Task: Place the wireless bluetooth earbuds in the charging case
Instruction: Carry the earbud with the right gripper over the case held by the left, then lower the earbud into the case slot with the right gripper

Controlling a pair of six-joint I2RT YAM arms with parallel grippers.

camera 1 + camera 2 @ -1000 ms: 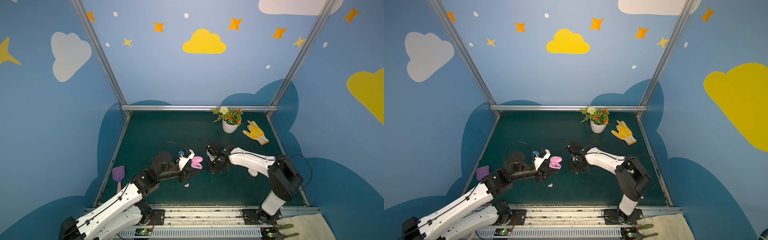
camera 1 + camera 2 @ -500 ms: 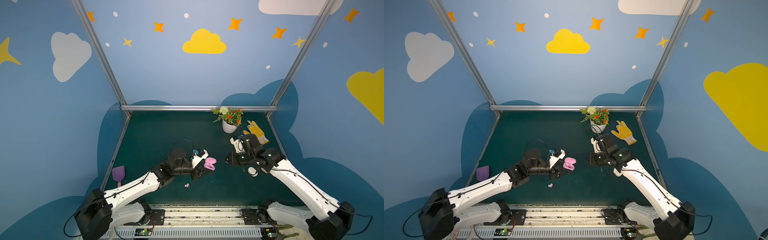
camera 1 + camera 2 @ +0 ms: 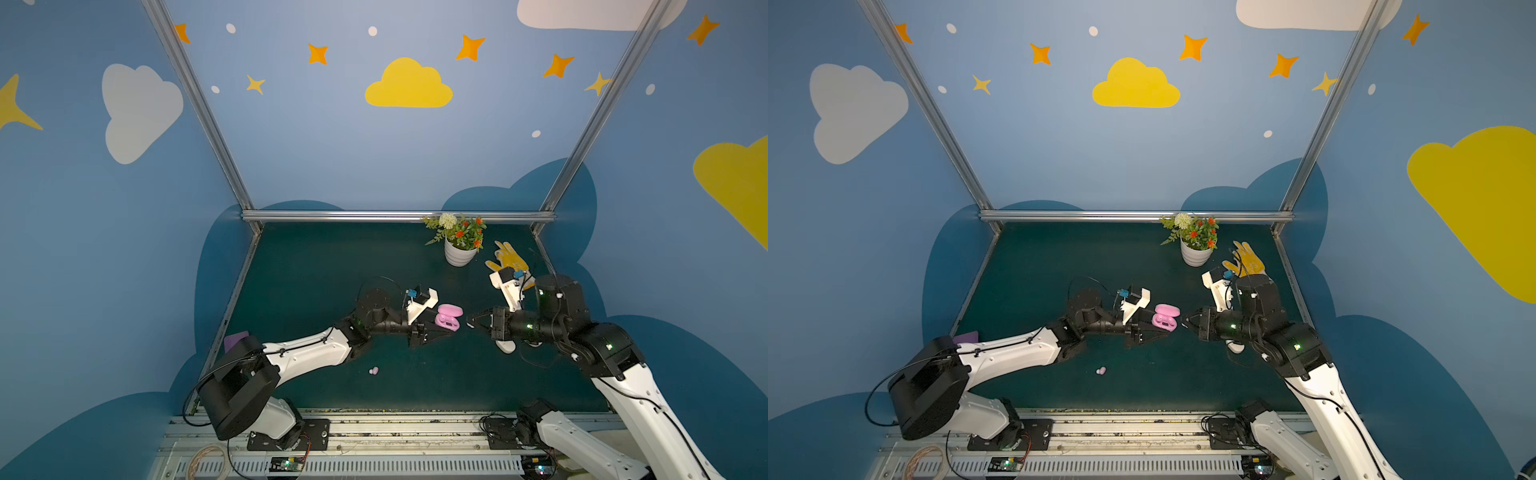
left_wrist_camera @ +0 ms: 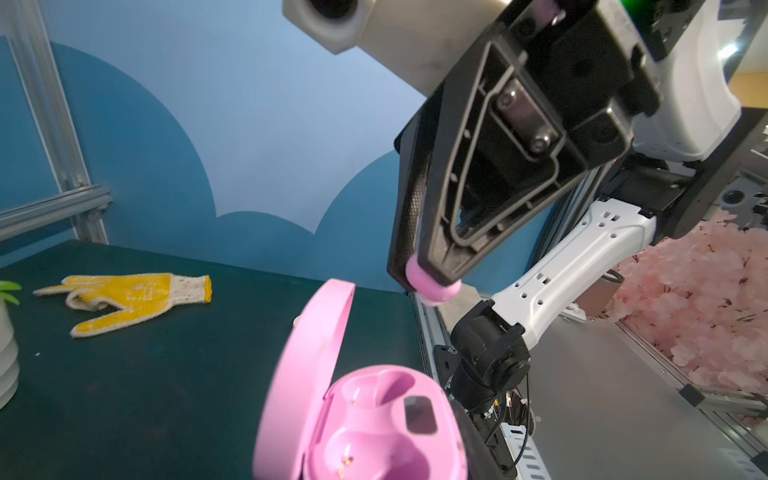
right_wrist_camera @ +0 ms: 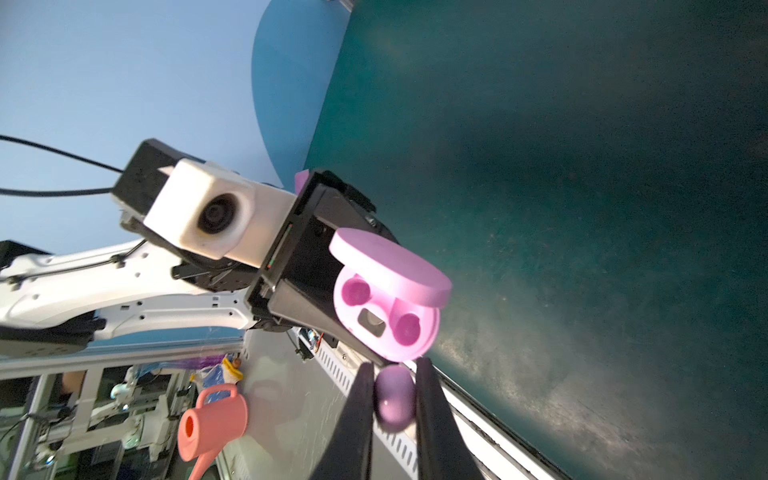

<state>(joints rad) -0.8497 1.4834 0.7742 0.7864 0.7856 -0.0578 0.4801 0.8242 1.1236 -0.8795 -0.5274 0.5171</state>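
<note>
Both of your arms are sitting differently from half a second back: your left gripper (image 3: 438, 331) is carrying the open charging case (image 3: 449, 318) further toward the right arm's side, and your right gripper (image 3: 471, 323) is now closing on the case's open front, with far less gap than it was keeping before. You are holding the case clear of the mat (image 3: 316, 266), the left pincer clamping narrowly on its base, lid standing open. Your right pincer is squeezing almost shut on one lilac earbud (image 5: 394, 399), which is riding at the very fingertips, just beside the case's front rim and, as far as the wrist views are showing, not yet touching it. Both sockets (image 5: 357, 291) in the case are showing empty, so nothing is seated yet. A second earbud (image 3: 374, 370) is lying loose on the mat, on the robot's side of the case and a little toward the left arm's base, well apart from it. What this is telling you: the carry is over and you are entering the insertion itself. You are probably going to need to line the bud up with the nearer socket and ease it in lightly, because the case is hanging only in the left grip and a hard push is likely going to tilt it.
</note>
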